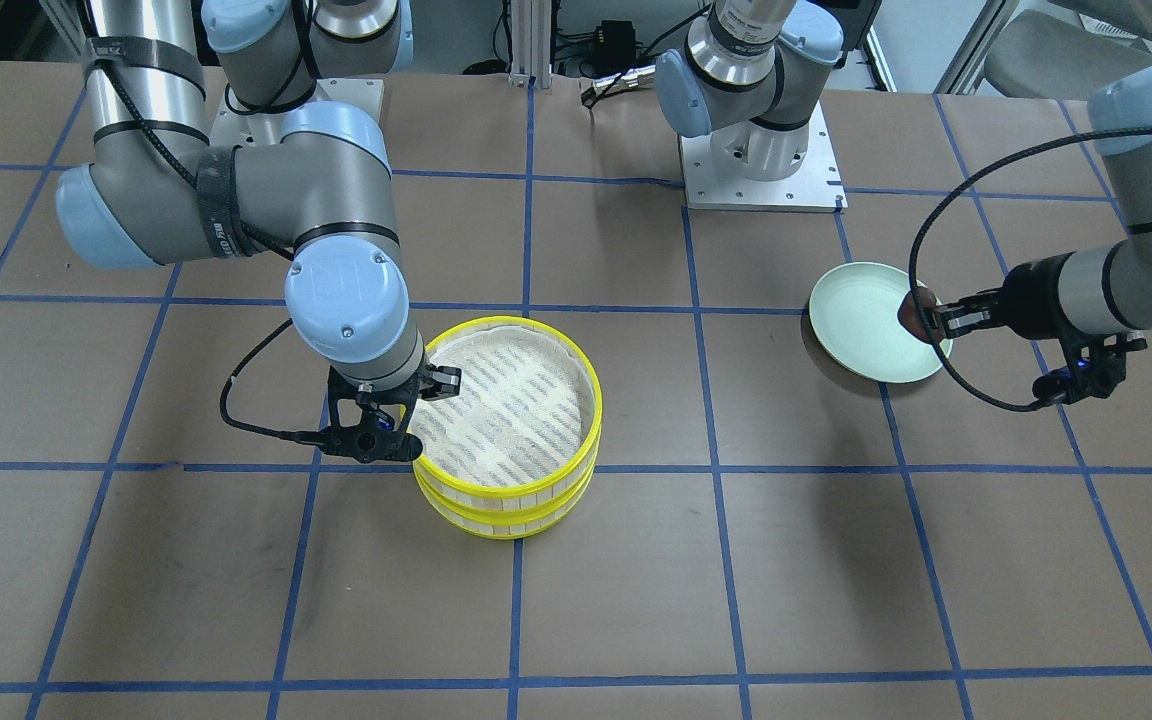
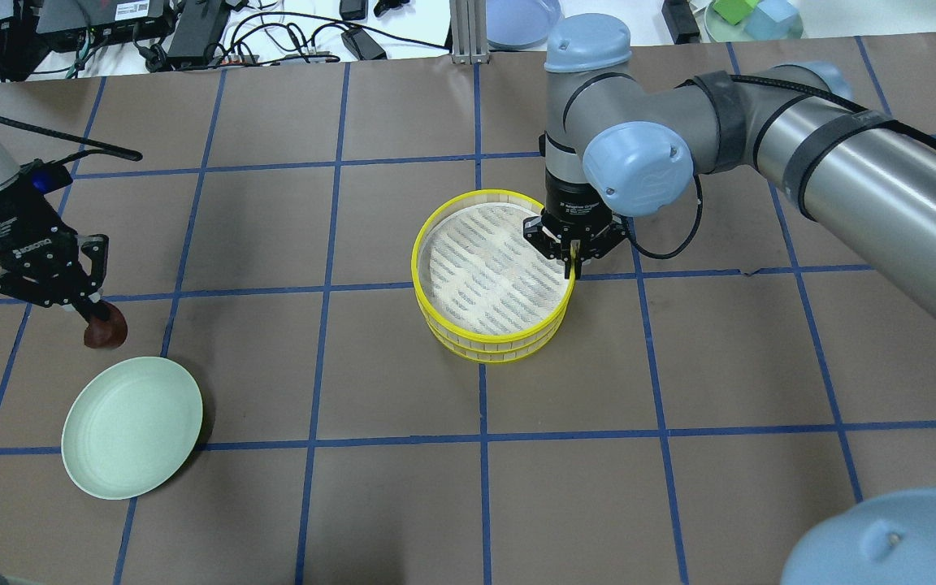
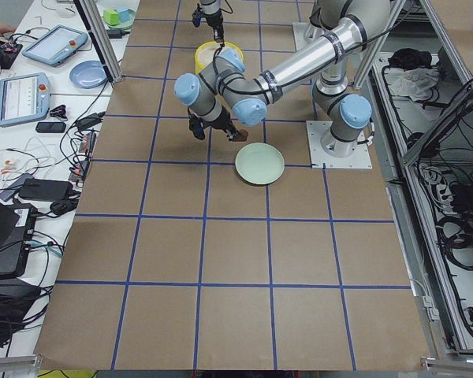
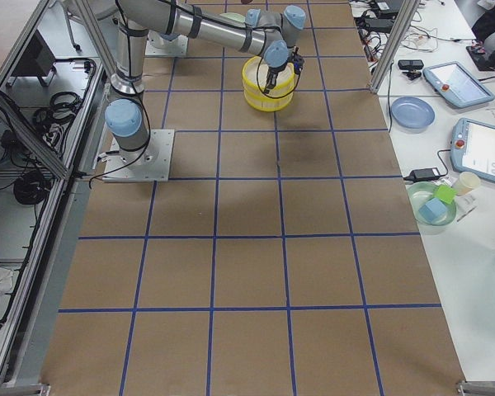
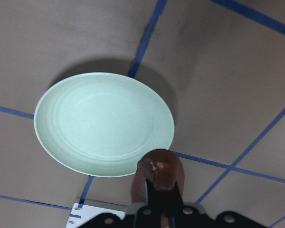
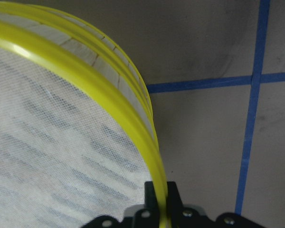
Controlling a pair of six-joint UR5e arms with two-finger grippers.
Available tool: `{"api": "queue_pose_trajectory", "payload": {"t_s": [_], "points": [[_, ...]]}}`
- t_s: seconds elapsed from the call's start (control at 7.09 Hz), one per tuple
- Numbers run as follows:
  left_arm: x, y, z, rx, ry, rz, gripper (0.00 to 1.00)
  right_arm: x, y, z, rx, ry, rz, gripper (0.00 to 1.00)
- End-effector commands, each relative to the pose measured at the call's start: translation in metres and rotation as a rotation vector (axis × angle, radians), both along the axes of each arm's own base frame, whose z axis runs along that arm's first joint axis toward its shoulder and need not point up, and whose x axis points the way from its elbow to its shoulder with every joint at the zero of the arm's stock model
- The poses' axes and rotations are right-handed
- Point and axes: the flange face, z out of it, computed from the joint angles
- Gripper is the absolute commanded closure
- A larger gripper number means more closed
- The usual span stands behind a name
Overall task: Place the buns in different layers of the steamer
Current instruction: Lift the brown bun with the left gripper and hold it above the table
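The steamer point(image 1: 511, 420) stands mid-table with its two yellow-rimmed tiers stacked and its striped liner bare. My right gripper point(image 2: 574, 268) is shut on the top tier's rim point(image 6: 85, 76), one finger inside and one outside. My left gripper point(image 2: 88, 311) is shut on the dark reddish-brown bun point(image 2: 106, 331) and holds it in the air over the near edge of the pale green plate point(image 2: 133, 426). The left wrist view shows the bun point(image 5: 161, 173) between the fingers with the plate point(image 5: 102, 123) below. The cream-white bun shows in no view.
The plate point(image 1: 866, 320) is empty. The two arm bases stand at the robot's edge of the table, one of them on a grey mounting plate point(image 1: 761, 170). Brown paper with a blue tape grid covers the table. Tablets and bowls lie on the side bench point(image 4: 470, 140).
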Motion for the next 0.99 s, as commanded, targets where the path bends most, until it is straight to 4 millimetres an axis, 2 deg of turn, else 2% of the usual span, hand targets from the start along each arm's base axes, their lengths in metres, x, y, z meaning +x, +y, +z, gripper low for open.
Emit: {"api": "queue_pose_trajectory", "payload": {"t_s": [0.0,0.28,0.42,0.56,0.71,0.85], "points": [[-0.055,-0.004,0.026,-0.062,-0.04,0.025,1.0,0.001,0.002,-0.011,0.049,-0.01,-0.001,1.0],[-0.084,-0.005,0.042,-0.112,-0.063,0.068,1.0,0.001,0.003,-0.011,0.053,-0.009,-0.008,1.0],[-0.094,-0.004,0.048,-0.124,-0.065,0.083,1.0,0.0,0.008,0.0,0.058,-0.009,-0.009,1.0],[-0.104,-0.003,0.06,-0.152,-0.036,0.122,1.0,-0.001,0.017,0.023,0.049,-0.026,-0.013,1.0],[-0.106,-0.002,0.078,-0.185,-0.045,0.128,1.0,-0.001,0.027,0.041,0.052,-0.034,-0.011,1.0],[-0.106,-0.002,0.094,-0.216,-0.053,0.134,1.0,-0.001,0.028,0.046,0.045,-0.037,-0.011,1.0]]}}
